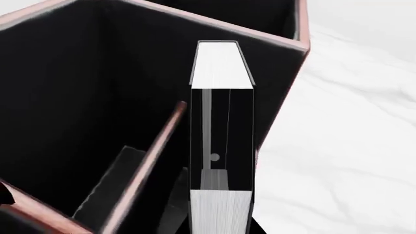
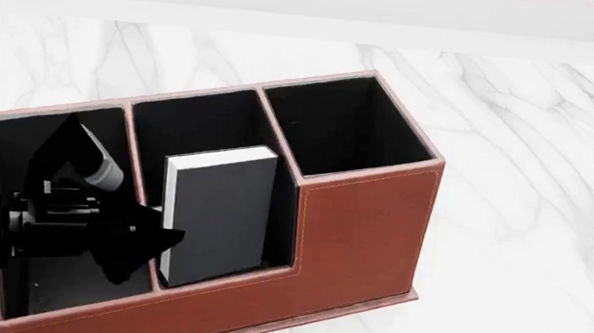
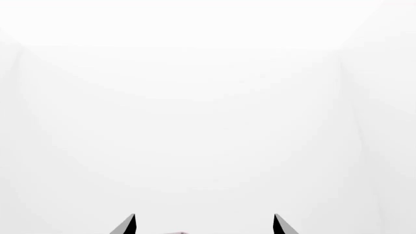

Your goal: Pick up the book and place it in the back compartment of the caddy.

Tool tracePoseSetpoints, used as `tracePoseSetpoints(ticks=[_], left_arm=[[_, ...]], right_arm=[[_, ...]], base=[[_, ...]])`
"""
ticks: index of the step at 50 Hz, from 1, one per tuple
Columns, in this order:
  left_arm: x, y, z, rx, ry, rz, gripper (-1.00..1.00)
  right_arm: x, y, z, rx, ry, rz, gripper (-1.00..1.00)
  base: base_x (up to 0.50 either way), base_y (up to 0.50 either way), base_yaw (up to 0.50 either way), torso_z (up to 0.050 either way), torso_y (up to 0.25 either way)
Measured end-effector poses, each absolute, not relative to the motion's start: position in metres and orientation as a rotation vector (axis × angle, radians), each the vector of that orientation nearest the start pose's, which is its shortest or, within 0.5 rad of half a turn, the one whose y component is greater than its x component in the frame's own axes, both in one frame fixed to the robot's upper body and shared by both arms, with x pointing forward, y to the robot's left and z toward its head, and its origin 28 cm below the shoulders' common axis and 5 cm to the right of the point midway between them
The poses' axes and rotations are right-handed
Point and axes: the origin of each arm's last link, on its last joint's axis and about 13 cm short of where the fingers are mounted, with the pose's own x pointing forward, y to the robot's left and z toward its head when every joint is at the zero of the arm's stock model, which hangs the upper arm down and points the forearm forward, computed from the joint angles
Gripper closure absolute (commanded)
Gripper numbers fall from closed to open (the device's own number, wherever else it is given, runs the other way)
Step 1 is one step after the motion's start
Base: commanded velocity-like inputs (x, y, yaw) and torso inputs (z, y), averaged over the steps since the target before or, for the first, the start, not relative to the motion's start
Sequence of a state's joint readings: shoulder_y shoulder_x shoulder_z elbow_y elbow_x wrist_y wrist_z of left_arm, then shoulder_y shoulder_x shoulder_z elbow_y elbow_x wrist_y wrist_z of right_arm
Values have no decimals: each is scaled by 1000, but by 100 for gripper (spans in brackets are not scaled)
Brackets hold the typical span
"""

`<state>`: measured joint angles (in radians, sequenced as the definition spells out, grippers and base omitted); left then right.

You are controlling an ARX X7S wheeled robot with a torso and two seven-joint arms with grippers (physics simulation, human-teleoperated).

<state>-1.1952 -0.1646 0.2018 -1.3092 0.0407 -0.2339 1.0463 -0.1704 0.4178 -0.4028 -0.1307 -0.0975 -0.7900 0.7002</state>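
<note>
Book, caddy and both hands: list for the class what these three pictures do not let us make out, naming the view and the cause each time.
- Book: its lower end, head view, hidden by the caddy front wall.
- Left hand: open or shut, head view, a dark mass against black lining; left wrist view shows both fingertips, closed on the book.
- Right hand: only two tips, cut by the right wrist view's edge; beyond is blank white.

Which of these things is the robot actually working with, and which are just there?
In the job:
- thick black hardcover book
- red-brown leather caddy
- left gripper, closed on the book

Just there:
- white marble table
- right gripper, open over blank white
</note>
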Motion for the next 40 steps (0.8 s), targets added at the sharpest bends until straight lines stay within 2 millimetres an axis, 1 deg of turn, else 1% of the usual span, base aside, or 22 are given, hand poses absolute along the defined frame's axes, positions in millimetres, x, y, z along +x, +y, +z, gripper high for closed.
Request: tracePoseSetpoints(ticks=[7, 8, 27, 32, 40], left_arm=[[405, 277, 123, 49, 468, -895, 100], [405, 277, 123, 48, 468, -894, -100], [409, 270, 130, 20, 419, -885, -100], [412, 268, 137, 34, 376, -909, -100], [420, 265, 154, 78, 272, -974, -100]], right_arm=[[148, -97, 47, 5, -691, -63, -100], [148, -97, 47, 5, -691, -63, -100], [148, -98, 48, 8, -692, -64, -100], [148, -98, 48, 8, -692, -65, -100], [148, -97, 47, 6, -691, -64, -100]], base=[[0, 0, 0, 0, 1], [0, 0, 0, 0, 0], [0, 0, 0, 0, 0], [0, 0, 0, 0, 0], [0, 0, 0, 0, 0]])
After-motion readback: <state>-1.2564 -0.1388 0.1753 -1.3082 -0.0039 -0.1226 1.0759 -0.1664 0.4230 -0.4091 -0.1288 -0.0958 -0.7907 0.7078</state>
